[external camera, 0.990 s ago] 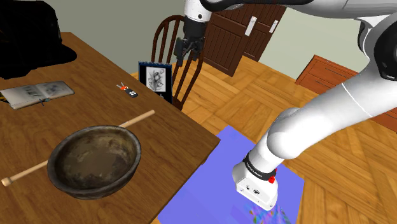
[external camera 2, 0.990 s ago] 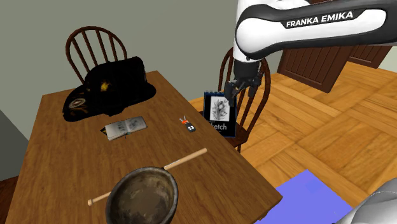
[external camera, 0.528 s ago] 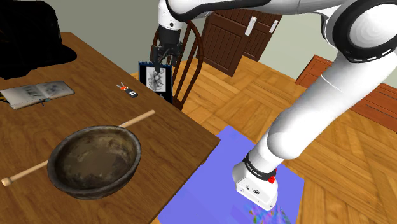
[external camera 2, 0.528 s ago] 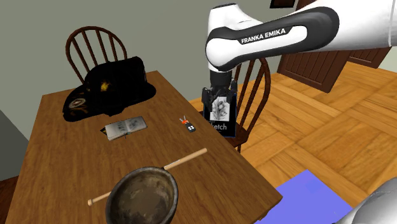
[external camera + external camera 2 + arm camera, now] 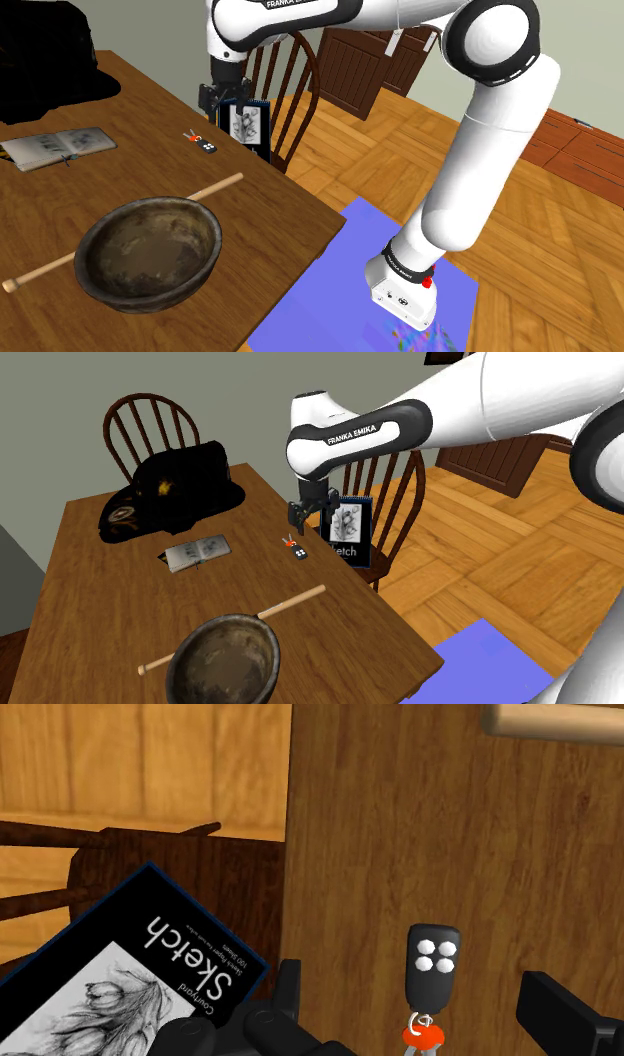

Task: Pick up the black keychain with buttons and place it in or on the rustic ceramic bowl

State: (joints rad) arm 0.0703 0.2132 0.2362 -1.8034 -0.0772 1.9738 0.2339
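Note:
The black keychain (image 5: 206, 146) with white buttons and a red tag lies on the wooden table (image 5: 290, 215), near the standing sketch pad (image 5: 245, 125). My gripper (image 5: 215, 105) hangs open a short way above it, fingers pointing down. Seen from the wrist, the keychain (image 5: 433, 962) lies flat between the two spread fingers of the gripper (image 5: 415, 982), untouched. From the second exterior camera the gripper (image 5: 303, 520) hovers just above the keychain (image 5: 298, 552). The dark, rough bowl (image 5: 150, 250) stands empty at the table's near end, well apart from the gripper, also seen as bowl (image 5: 225, 662).
A long wooden stick (image 5: 215, 187) lies between keychain and bowl. The sketch pad (image 5: 347, 530) stands at the table edge in front of a wooden chair (image 5: 290, 70). An open book (image 5: 58, 145) and a black bag (image 5: 50, 55) lie farther along the table.
The arm swung from beside the chair toward the shoulder view's left, past the sketch pad, and came down over the keychain. Nothing on the table moved.

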